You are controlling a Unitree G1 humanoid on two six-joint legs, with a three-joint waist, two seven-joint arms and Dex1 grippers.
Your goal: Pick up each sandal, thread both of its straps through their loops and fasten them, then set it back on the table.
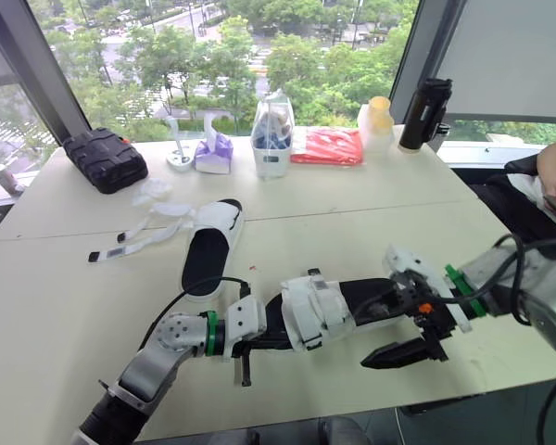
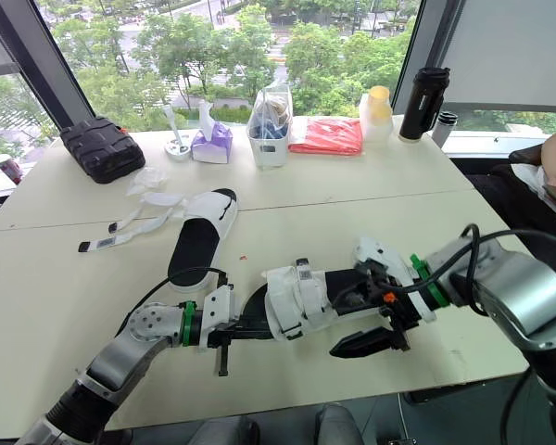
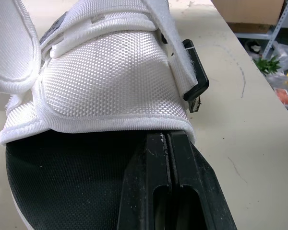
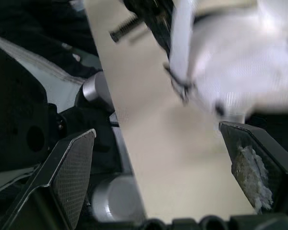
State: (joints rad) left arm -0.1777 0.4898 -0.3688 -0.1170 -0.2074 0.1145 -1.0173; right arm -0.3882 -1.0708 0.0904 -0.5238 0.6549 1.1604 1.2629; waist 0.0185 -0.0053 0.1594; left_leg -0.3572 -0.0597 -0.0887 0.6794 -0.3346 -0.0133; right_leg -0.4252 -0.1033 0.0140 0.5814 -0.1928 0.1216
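One sandal (image 1: pixel 320 311) with a black sole and white mesh straps lies on the table close to its near edge. My left gripper (image 1: pixel 258 339) is shut on nothing over the sole's end; the left wrist view shows its closed fingers (image 3: pixel 170 182) over the black sole below the white strap (image 3: pixel 105 81). A strap end with a black tab (image 3: pixel 196 79) sticks out to the side. My right gripper (image 1: pixel 403 352) is open at the sandal's other end, fingers (image 4: pixel 69 167) wide apart, holding nothing. The second sandal (image 1: pixel 211 246) lies flat on the table, its loose straps (image 1: pixel 134 239) spread out to the left.
Along the far edge of the table (image 1: pixel 371 222) stand a black case (image 1: pixel 105 159), a tissue pack (image 1: pixel 213 153), a white container (image 1: pixel 271 139), a red packet (image 1: pixel 326 146), a yellow-capped jar (image 1: pixel 377 120) and a black bottle (image 1: pixel 424 113). A person's hand (image 1: pixel 554 176) is at the right.
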